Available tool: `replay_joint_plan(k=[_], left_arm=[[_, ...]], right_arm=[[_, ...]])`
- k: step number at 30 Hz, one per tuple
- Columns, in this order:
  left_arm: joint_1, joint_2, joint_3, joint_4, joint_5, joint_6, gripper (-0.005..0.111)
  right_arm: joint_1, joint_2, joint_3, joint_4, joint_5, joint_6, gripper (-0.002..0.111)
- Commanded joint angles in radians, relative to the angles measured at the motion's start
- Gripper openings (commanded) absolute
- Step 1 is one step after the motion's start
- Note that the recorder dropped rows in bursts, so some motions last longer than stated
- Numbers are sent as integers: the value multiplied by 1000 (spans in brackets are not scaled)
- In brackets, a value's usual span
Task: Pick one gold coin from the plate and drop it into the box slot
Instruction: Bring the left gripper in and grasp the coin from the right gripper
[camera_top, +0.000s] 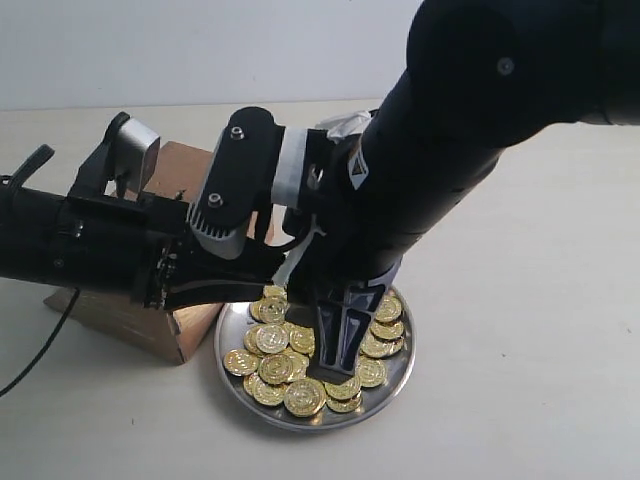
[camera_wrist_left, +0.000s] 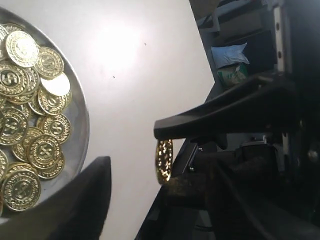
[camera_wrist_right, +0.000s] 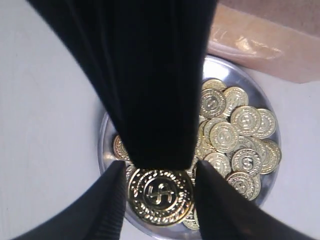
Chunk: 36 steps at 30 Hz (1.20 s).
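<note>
light: we are seeing bright, even light on the pale table (camera_top: 520, 330).
glare: we are catching a white hotspot on the table in the left wrist view, plus shine off the plate (camera_top: 400, 375) and coins (camera_top: 272, 340).
focus: we are seeing the dark fingers (camera_wrist_right: 100, 210) blurring close up, with the coin (camera_wrist_right: 160, 192) between them sharp.
dark areas: we are losing detail in the black arms (camera_top: 470, 150).

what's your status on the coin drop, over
Right gripper: jaws shut on one gold coin, well above the plate. Left gripper: jaws look open, empty. Slot not visible; left arm covers the box top.
</note>
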Motion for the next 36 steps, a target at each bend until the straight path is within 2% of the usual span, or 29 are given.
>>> replay_joint_plan(k=[1, 13, 15, 19, 36], left_arm=[[-25, 4, -9, -38, -5, -16, 54], [-41, 4, -9, -53, -10, -87, 54], [-41, 4, -9, -53, -10, -87, 51], [-41, 4, -9, -56, -10, -84, 38], [-43, 4, -9, -53, -15, -79, 37]], right_arm=[[0, -2, -6, -6, -31, -10, 0], [0, -2, -6, -12, -73, -10, 0], [0, -2, -6, -12, -75, -10, 0], [0, -2, -6, -12, -75, -10, 0], [0, -2, -6, 24, -92, -10, 0]])
